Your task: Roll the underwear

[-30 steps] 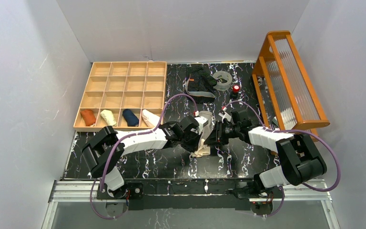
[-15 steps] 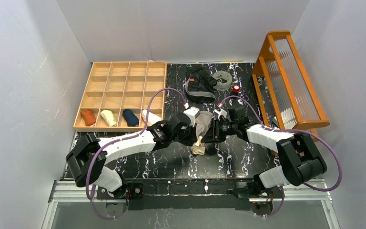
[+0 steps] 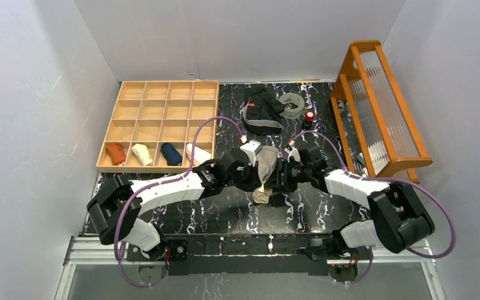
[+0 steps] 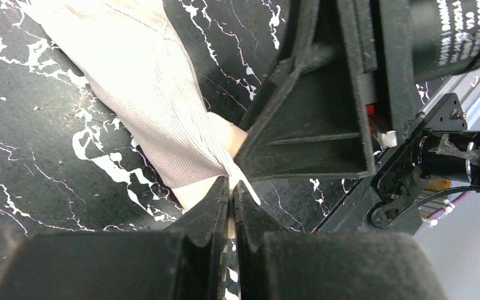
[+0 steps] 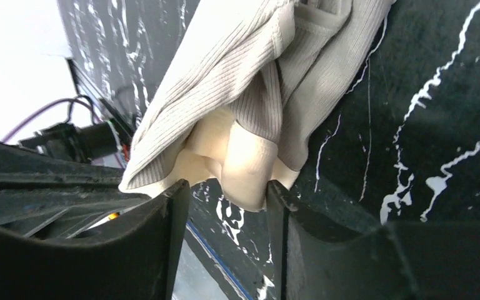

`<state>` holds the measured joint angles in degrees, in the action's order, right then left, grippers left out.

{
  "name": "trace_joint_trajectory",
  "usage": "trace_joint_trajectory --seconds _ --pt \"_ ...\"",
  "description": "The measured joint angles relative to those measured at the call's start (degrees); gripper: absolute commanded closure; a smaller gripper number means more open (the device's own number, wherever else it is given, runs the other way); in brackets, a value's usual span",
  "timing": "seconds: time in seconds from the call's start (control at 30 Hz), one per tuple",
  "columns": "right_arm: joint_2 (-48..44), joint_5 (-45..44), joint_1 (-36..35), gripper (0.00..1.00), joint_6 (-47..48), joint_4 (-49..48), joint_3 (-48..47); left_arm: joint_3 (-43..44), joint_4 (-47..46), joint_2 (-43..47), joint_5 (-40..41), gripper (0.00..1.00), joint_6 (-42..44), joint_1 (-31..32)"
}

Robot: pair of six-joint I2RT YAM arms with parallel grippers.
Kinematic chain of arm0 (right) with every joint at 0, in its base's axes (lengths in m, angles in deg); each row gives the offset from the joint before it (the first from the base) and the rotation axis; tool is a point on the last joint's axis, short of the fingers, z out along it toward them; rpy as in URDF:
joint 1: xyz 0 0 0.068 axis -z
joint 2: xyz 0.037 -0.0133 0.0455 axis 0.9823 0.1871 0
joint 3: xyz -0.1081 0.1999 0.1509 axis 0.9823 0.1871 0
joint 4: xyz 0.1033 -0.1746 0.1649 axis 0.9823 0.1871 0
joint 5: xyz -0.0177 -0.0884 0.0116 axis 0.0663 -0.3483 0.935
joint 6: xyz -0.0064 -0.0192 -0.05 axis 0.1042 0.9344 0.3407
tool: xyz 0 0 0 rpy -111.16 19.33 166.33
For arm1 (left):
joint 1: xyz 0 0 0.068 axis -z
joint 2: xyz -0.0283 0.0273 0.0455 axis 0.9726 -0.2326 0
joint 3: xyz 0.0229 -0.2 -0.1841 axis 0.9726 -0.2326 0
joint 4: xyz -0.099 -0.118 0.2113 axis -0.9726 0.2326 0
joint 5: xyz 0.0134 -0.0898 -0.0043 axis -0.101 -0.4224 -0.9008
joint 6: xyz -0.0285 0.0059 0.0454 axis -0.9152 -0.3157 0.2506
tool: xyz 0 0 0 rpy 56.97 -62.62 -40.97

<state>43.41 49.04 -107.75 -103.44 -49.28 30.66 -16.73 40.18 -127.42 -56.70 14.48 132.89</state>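
Now, beige underwear [image 3: 265, 167]: lifted since a second ago, unrolled.
Left gripper [image 4: 231, 185]: pinching its edge.
Right gripper [image 5: 225, 187]: part open around bunched fold.

The beige-grey underwear [image 3: 264, 174] is ribbed cloth with a paler cream lining. It is bunched into a narrow, crumpled strip in the centre and held nearly upright, with its lower end trailing toward 6 o'clock. The black underwear [image 3: 261, 107], thinly striped with a grey waistband, lies loosely heaped at 12 o'clock, well apart.
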Motion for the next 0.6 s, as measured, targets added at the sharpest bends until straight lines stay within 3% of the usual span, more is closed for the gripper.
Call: trace_joint_trajectory --seconds 0.23,0.6 --pt "-4.4 0.0 0.0 0.41 -4.2 -3.8 5.6 0.0 0.0 -0.9 -0.7 1.0 0.0 0.0" --pt "-8.4 -4.6 0.0 0.42 2.8 -10.0 10.4 0.0 0.0 -0.9 -0.8 1.0 0.0 -0.3"
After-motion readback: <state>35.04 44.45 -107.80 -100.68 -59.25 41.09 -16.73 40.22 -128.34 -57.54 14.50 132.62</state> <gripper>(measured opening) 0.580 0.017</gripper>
